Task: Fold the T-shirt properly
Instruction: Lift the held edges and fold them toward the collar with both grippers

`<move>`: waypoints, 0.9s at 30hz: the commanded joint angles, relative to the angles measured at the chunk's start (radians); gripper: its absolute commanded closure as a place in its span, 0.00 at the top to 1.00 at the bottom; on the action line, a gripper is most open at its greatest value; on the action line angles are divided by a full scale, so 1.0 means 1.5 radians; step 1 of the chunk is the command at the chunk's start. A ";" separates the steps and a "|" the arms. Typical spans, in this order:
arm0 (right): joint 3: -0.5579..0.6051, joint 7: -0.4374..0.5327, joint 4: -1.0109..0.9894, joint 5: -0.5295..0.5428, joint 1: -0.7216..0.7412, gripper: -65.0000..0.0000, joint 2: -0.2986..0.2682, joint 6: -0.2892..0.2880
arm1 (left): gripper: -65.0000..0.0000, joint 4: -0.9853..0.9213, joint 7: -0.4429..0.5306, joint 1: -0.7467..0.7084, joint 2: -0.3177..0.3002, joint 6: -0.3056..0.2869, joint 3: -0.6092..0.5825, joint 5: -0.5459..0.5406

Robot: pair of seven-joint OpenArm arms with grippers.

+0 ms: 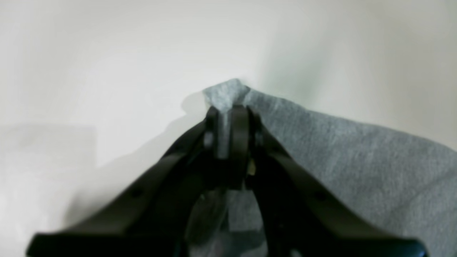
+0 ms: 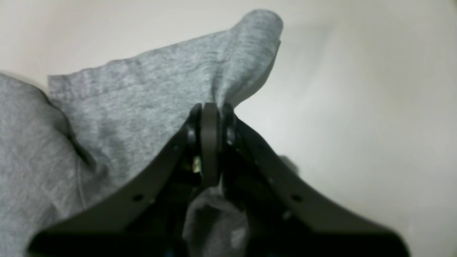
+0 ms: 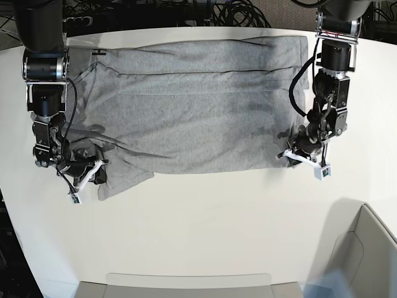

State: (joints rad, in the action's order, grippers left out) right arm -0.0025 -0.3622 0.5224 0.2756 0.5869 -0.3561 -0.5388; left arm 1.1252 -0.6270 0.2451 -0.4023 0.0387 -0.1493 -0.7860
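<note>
The heather-grey T-shirt lies spread across the far half of the white table, plain side up, with only a small dark mark showing. My left gripper is at the shirt's near right corner. In the left wrist view it is shut on a pinched tip of the T-shirt. My right gripper is at the near left corner by the sleeve. In the right wrist view it is shut on a raised fold of the T-shirt.
The white table stretches toward the near edge. A grey bin stands at the near right corner. A flat grey tray lies along the near edge. Cables hang behind the table.
</note>
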 commanded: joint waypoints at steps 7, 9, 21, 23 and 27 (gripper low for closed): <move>0.022 0.016 0.009 0.012 0.094 0.00 -0.008 0.001 | 0.06 0.005 -0.004 0.047 -0.009 0.004 0.058 0.005; 0.022 0.016 0.009 0.012 0.108 0.00 -0.008 0.001 | 0.06 0.006 -0.004 0.048 -0.009 0.004 0.067 0.005; 0.022 -0.005 0.075 0.012 0.086 0.00 -0.028 0.001 | 0.06 0.108 -0.013 0.010 -0.024 0.006 0.070 0.004; 0.018 -0.036 0.118 0.012 0.068 0.00 -0.033 0.001 | 0.06 0.130 -0.043 0.003 -0.029 0.006 0.071 0.004; 0.016 -0.074 0.194 0.012 0.020 0.00 -0.046 0.001 | 0.06 0.163 -0.060 -0.024 -0.030 0.006 0.097 0.004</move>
State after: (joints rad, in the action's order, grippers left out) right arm 0.0292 -0.5007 0.7952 0.2783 0.5819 -0.4114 -0.5388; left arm 1.3529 -0.7334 0.1989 -0.4313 0.0505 -0.0154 -0.7818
